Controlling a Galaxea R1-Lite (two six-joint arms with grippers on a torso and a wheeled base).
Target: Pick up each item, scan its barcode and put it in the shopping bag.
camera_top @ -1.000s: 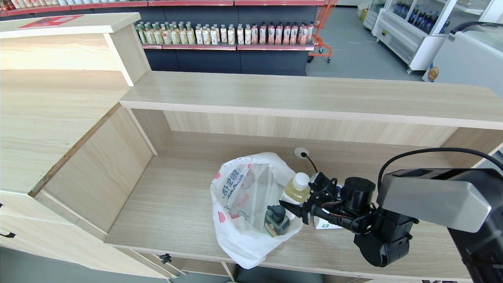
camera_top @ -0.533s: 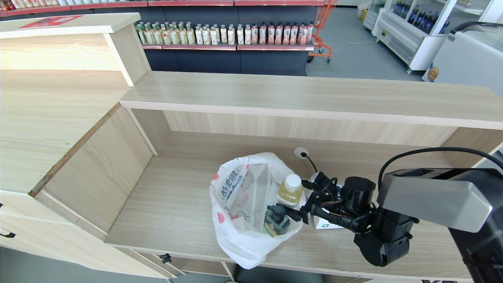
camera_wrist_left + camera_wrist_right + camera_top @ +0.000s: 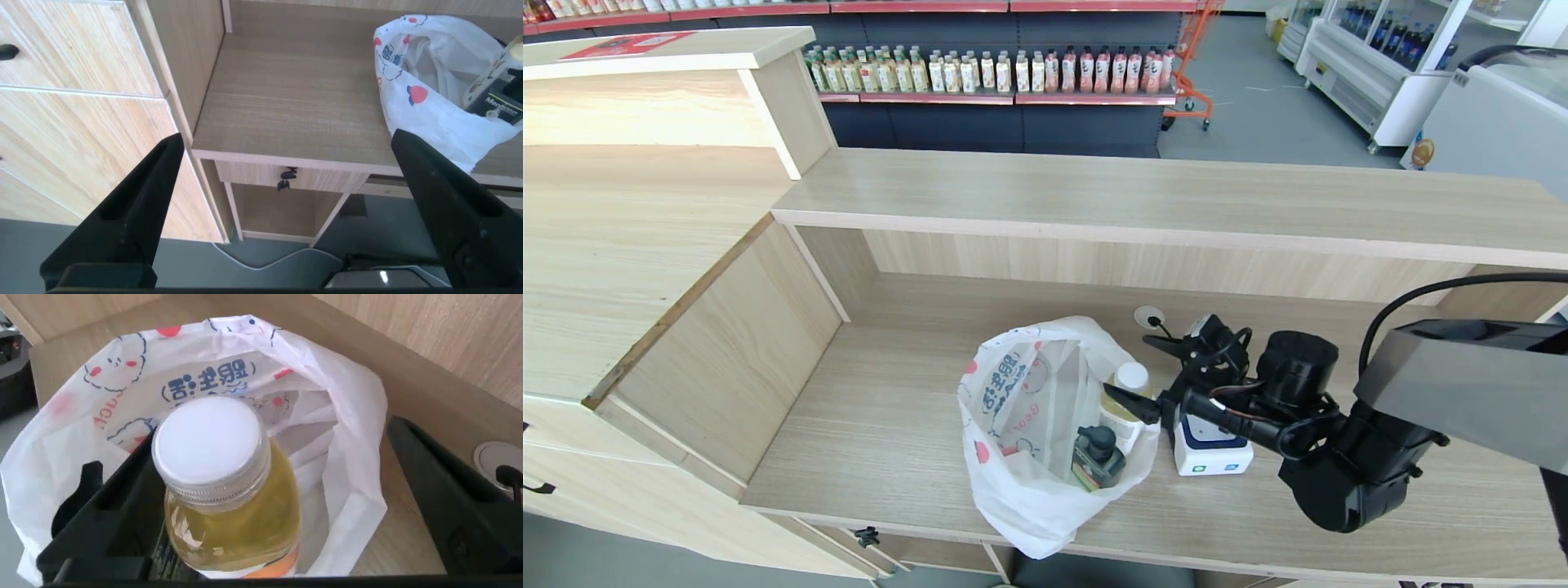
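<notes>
A white plastic shopping bag (image 3: 1021, 408) stands open on the lower counter. Inside it a yellow drink bottle (image 3: 1129, 390) with a white cap stands upright beside a dark bottle (image 3: 1098, 459). My right gripper (image 3: 1152, 374) is open just right of the bag's mouth, its fingers spread wide on either side of the yellow bottle (image 3: 222, 498) and the bag (image 3: 270, 384) behind it. My left gripper (image 3: 286, 220) is open and holds nothing, high in front of the counter's edge, with the bag (image 3: 433, 73) off to one side.
A white and blue scanner (image 3: 1210, 447) sits on the counter right of the bag, under my right wrist. A round cable socket (image 3: 1149, 317) with a black cord is behind it. The counter's back wall and upper shelf (image 3: 1143, 196) rise behind.
The yellow bottle stayed inside the bag, by its rim. My right gripper opened, let it go and drew up and back to the right, uncovering the scanner.
</notes>
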